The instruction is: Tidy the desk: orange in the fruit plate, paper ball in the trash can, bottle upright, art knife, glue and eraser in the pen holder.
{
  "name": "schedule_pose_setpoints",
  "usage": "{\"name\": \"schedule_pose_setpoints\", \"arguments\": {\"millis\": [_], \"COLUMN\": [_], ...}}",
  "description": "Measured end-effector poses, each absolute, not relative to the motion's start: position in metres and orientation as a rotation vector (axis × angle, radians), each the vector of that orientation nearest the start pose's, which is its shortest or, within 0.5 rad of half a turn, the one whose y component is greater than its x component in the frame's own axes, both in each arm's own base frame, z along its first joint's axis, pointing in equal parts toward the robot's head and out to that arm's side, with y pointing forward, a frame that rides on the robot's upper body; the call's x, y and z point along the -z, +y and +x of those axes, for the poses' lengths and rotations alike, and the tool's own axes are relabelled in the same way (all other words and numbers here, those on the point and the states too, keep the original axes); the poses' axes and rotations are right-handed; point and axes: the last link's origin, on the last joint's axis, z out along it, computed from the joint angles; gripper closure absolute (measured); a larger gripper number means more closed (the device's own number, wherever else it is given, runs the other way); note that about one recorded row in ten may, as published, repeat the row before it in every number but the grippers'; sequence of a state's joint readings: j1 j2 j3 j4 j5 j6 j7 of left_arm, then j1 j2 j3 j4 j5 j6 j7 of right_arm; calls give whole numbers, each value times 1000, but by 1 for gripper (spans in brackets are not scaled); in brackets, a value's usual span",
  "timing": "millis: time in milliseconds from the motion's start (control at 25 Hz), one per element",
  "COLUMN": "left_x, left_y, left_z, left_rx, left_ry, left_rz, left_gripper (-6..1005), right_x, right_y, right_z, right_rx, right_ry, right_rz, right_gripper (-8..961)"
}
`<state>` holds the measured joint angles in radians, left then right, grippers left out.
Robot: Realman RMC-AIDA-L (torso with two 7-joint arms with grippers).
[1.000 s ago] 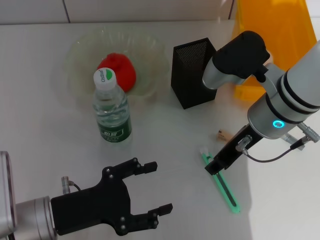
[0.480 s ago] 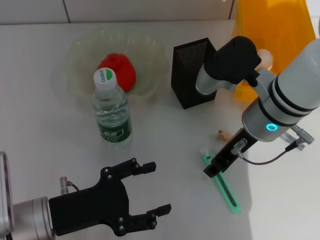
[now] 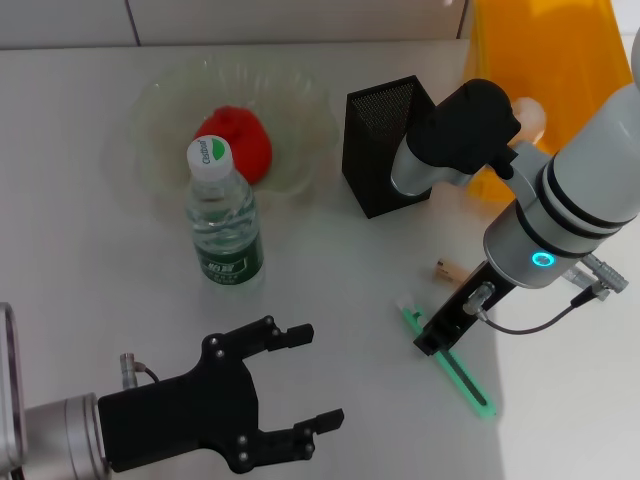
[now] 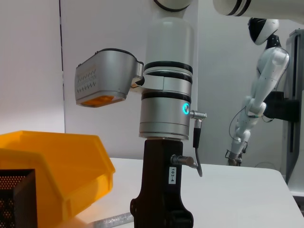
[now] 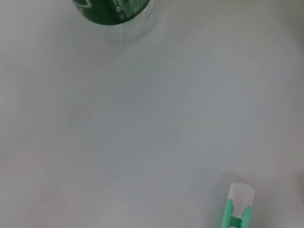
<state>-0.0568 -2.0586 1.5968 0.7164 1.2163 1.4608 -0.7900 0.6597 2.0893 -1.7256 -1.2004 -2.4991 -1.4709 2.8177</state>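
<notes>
Fruit plate [image 3: 160,120] near table [image 3: 70,230] far edge, left of centre; orange [image 3: 238,140] in plate. Bottle [image 3: 222,222] upright, just in front of plate. Pen holder [image 3: 385,145] right of plate, near far edge. Bin [image 3: 545,60] right of holder, at far right corner. Art knife [image 3: 462,378] flat on table, right of centre, toward near edge, under right gripper [image 3: 437,335]. Small piece [image 3: 445,268] between holder and knife. Left gripper [image 3: 270,390] over near edge, left of knife.

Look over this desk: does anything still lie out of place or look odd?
Yes. The green art knife lies flat on the desk under the right gripper, not in the pen holder. A small tan piece lies loose nearby.
</notes>
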Motion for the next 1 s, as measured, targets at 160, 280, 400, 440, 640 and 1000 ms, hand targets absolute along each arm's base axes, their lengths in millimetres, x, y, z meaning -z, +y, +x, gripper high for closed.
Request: {"name": "schedule_pose_setpoints", "arguments": {"millis": [160,280,400,440,640,1000], "left_x": [67,67,67,67,66,66], "left_y": [197,197,197,197,197,196], "left_z": [-271,-272,-272,-272,-272,-274], "left_rx": [934,934,933,933,931,929], "left_ry": [-161,-162,-163,-164,-164,-171], "left_rz": [-2728,-2728,-2728,-2728,-2728,-2726], "left_gripper": [190,190,190,190,190,191], "right_x": [78,79,79,78,62,-16], "right_y": [321,321,321,320,323,347], "right_z": [168,168,167,166,150,115], "right_rx": [704,711,709,698,567,-8], "right_ry": [1024,1008,1002,997,957,850], "right_rz": [-2666,-2670,-2673,-2676,-2677,-2545], "right_gripper": [651,700,770,773,787,787]}}
